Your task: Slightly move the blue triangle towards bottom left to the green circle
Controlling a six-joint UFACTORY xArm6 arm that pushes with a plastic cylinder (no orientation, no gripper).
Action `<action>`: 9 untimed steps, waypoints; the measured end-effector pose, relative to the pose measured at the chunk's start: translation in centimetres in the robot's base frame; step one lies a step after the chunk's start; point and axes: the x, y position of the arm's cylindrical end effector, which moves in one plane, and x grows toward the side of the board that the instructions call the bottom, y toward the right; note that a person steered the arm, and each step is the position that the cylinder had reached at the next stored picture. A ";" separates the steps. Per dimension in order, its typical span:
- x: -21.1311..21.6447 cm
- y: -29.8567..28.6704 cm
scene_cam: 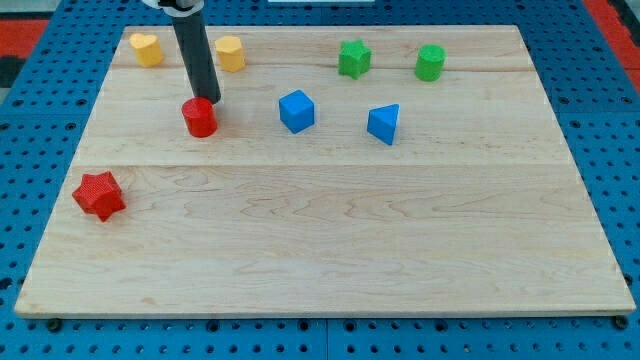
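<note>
The blue triangle (pixel 384 123) lies on the wooden board right of centre, near the view's top. The green circle (pixel 430 62) stands above and to the right of it, near the board's top edge. My tip (pixel 210 99) is at the view's left, touching or just behind the top of the red cylinder (pixel 200 117), far left of the blue triangle.
A blue cube (pixel 297 110) sits between the red cylinder and the blue triangle. A green star (pixel 354 58) is left of the green circle. A yellow heart (pixel 147 48) and a yellow hexagonal block (pixel 230 53) are at top left. A red star (pixel 99 194) is at left.
</note>
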 end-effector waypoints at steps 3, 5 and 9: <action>-1.6 15.7; 0.4 29.4; 5.8 20.3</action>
